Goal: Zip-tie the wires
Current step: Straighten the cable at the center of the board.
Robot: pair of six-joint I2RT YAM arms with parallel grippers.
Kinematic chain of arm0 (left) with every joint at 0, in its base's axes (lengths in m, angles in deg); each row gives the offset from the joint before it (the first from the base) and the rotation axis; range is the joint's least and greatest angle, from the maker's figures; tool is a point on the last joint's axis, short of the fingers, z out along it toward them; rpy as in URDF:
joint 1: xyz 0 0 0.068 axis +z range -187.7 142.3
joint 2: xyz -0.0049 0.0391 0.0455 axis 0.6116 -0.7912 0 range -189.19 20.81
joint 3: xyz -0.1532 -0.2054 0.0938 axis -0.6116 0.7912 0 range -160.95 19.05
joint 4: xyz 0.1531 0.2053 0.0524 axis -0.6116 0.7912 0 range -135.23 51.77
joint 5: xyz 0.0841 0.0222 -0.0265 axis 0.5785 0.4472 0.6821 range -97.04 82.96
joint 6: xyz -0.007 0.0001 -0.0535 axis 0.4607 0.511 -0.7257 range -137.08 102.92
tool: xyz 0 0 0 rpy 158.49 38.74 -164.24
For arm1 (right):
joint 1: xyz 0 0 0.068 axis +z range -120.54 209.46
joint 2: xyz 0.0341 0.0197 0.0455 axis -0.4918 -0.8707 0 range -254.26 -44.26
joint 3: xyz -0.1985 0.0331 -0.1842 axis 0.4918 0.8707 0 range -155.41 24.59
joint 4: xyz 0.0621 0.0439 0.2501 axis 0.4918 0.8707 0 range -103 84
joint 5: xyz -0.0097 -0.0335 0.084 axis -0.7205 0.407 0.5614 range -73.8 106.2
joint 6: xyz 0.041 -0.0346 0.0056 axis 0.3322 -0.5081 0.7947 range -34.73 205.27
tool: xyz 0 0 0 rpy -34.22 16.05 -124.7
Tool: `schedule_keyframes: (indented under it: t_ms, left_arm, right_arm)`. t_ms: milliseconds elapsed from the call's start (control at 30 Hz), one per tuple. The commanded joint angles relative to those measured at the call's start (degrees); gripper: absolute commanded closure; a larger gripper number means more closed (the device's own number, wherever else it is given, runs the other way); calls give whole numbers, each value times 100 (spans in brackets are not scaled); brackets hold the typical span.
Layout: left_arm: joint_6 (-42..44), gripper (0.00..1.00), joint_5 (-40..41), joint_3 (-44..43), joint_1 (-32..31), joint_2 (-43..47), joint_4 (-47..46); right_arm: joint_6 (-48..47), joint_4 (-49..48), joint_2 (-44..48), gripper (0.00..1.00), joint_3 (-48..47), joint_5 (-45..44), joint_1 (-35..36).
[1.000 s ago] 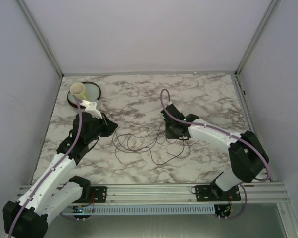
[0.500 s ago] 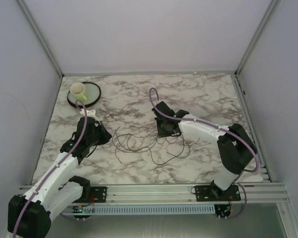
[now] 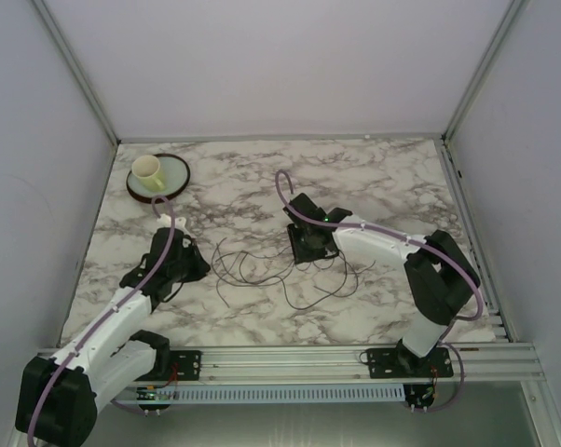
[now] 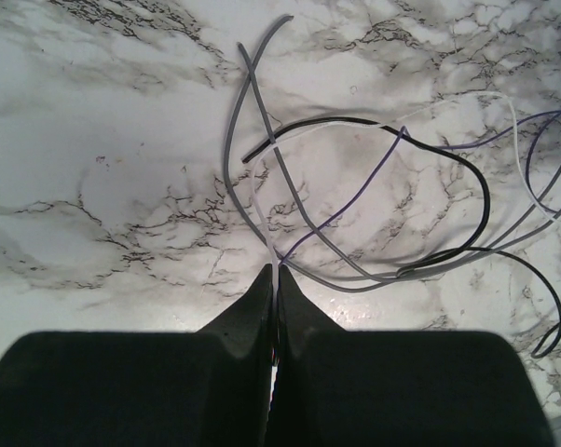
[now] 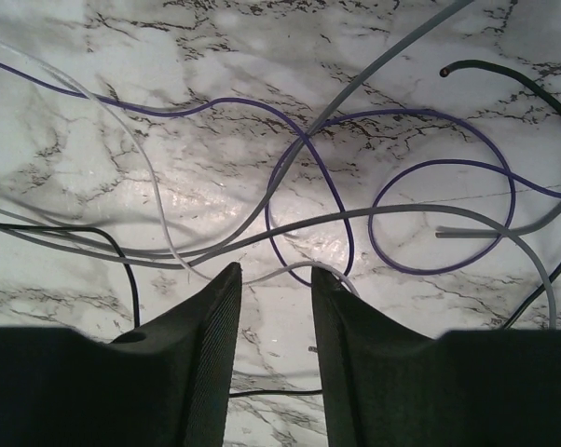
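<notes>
Right gripper (image 5: 274, 272) opened above wires (image 3: 262, 264).

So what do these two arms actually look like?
The left arm and right arm both have white shells with chunky black joints, and a thin purple cable runs along each. The left end effector and right end effector are each two matte black, wedge-shaped fingers. Both arms stand on a silver rail.
</notes>
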Motion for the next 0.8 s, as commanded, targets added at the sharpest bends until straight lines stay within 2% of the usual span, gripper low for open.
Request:
schedule_keyframes:
  t_ms: [0, 200, 333, 433, 500, 600, 667, 700, 733, 767]
  left_arm:
    - [160, 100, -14, 84, 29, -70, -281]
    - [76, 95, 24, 160, 29, -332, -380]
    - [36, 89, 55, 245, 23, -477, -478]
    - [-24, 88, 352, 298, 25, -515, -451]
    - [-53, 86, 585, 371, 24, -470, -489]
    - [-128, 83, 1005, 421, 28, -363, -407]
    - [-180, 65, 1284, 402, 29, -260, -333]
    - [-195, 51, 1403, 386, 29, -187, -307]
    - [-200, 42, 1541, 364, 29, -70, -300]
    - [-189, 37, 1659, 339, 35, 32, -298]
  right_arm:
    - [8, 17, 443, 62, -51, -16, 59]
    - [59, 101, 1025, 43, -139, -427, 65]
    - [148, -6, 1674, 33, 62, -1443, 64]
    - [169, -133, 2055, 25, 289, -2238, 7]
    - [156, -358, 2280, 21, 551, -2555, -111]
    - [137, -763, 2504, 19, 899, -2410, -445]
    - [258, -911, 2598, 20, 1099, -2329, -706]
    - [347, -954, 2635, 19, 1197, -2295, -850]
    - [387, -1026, 2659, 20, 1291, -2231, -983]
    - [396, -1110, 2675, 20, 1369, -2087, -1133]
